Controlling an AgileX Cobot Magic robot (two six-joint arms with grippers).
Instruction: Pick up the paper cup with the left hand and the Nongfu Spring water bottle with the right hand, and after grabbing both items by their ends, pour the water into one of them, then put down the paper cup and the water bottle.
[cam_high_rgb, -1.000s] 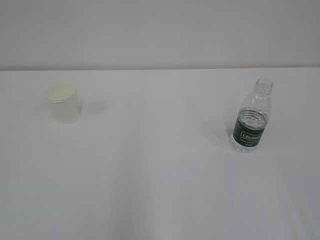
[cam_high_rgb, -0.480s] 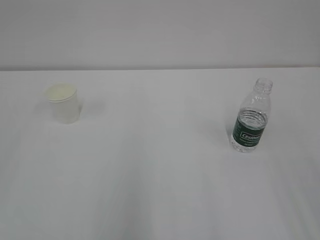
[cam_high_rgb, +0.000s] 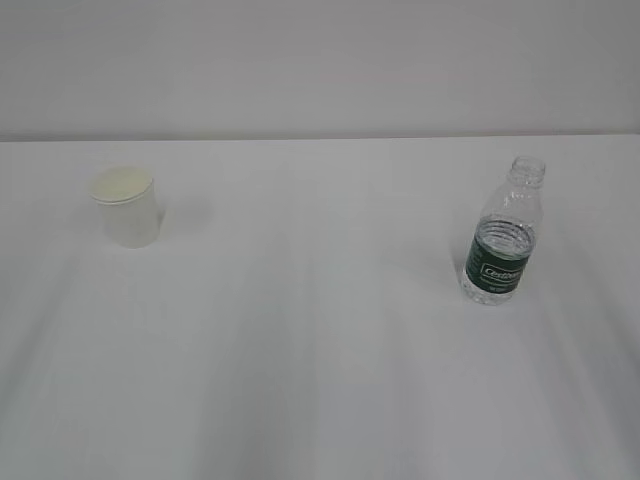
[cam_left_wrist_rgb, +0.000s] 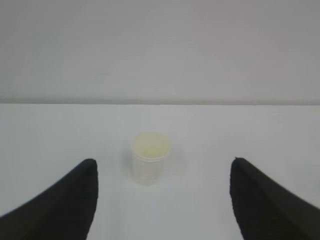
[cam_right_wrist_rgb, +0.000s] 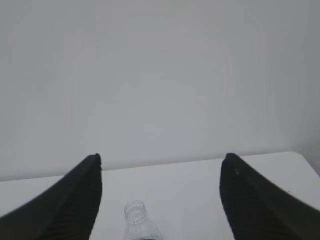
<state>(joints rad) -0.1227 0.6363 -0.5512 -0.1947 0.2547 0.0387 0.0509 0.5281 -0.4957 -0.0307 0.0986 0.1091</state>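
A paper cup (cam_high_rgb: 127, 207) stands upright on a white table (cam_high_rgb: 320, 350), well left of the uncapped C'estbon water bottle (cam_high_rgb: 502, 235). From the left wrist, the left hand (cam_left_wrist_rgb: 162, 172) gapes wide, empty, the cup beyond it. The right hand (cam_right_wrist_rgb: 160, 170), spread and empty, hangs above the bottle's mouth.

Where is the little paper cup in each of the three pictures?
Exterior view: the paper cup stands upright at the left on the white table.
Left wrist view: it stands at the centre, ahead of the left hand, between its open fingers.
Right wrist view: not in it.
Shared landmark: the table's far edge against the wall.
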